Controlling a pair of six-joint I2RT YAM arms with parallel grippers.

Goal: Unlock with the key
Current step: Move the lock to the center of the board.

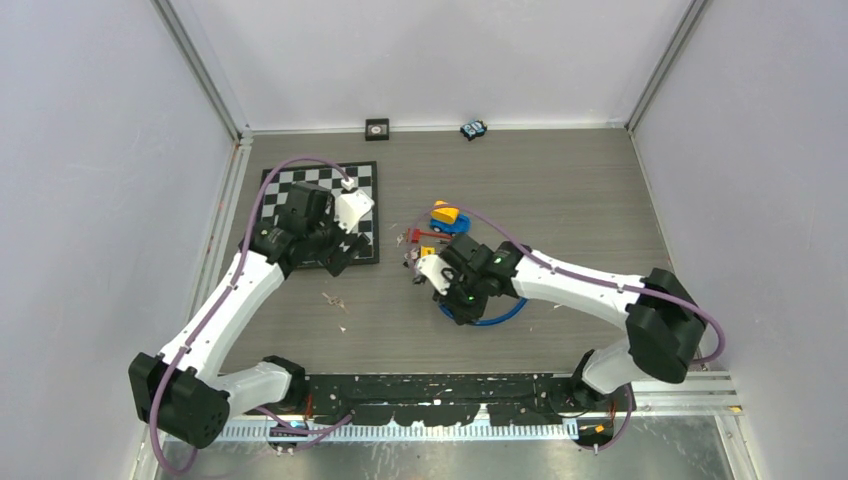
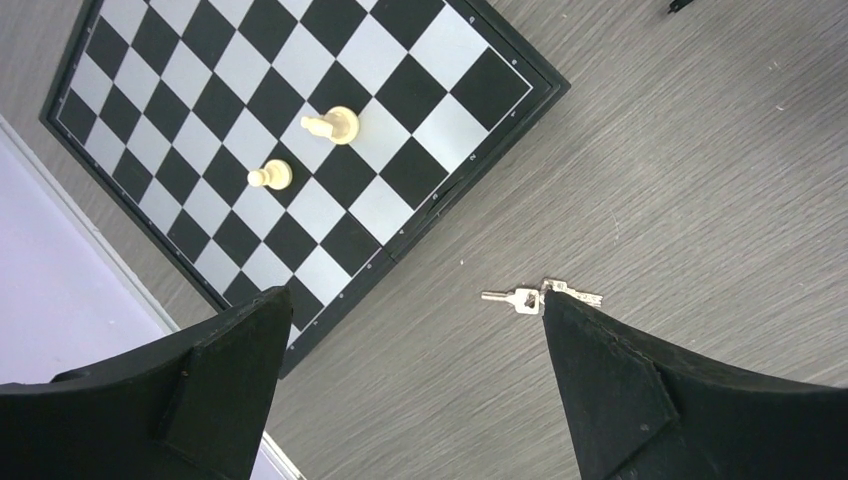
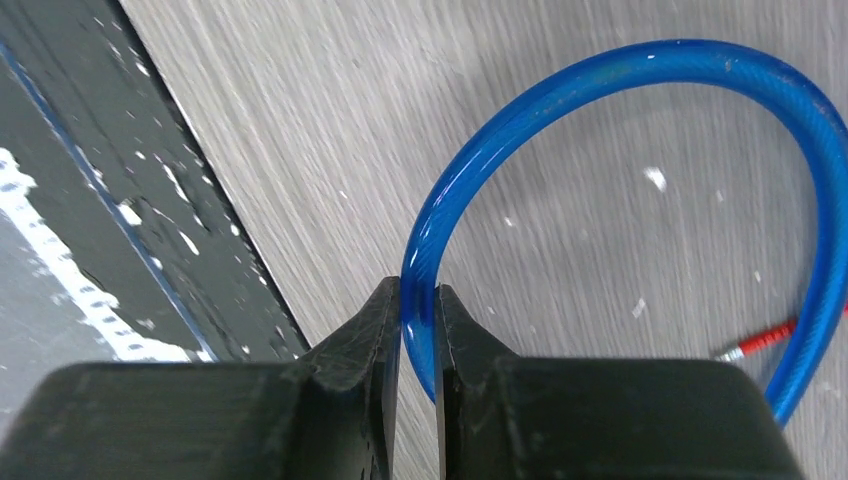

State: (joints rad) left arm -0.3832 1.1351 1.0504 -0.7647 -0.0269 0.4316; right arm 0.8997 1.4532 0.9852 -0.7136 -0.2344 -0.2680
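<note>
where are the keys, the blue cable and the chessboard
keys (image 2: 522, 299): left wrist view, on the head of the silver key
blue cable (image 3: 700, 52): right wrist view, on the top of the loop
chessboard (image 2: 420, 95): left wrist view, on a bare square

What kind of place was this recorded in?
Probably a robot lab test cell: plain white walls box in a wood-grain table, a mounting rail runs along its near edge, and props, a chessboard and keys, lie about.

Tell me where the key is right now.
Left wrist view: the key lies flat on the table just off the chessboard, beneath the open left hand, on the robot's left side.
</note>
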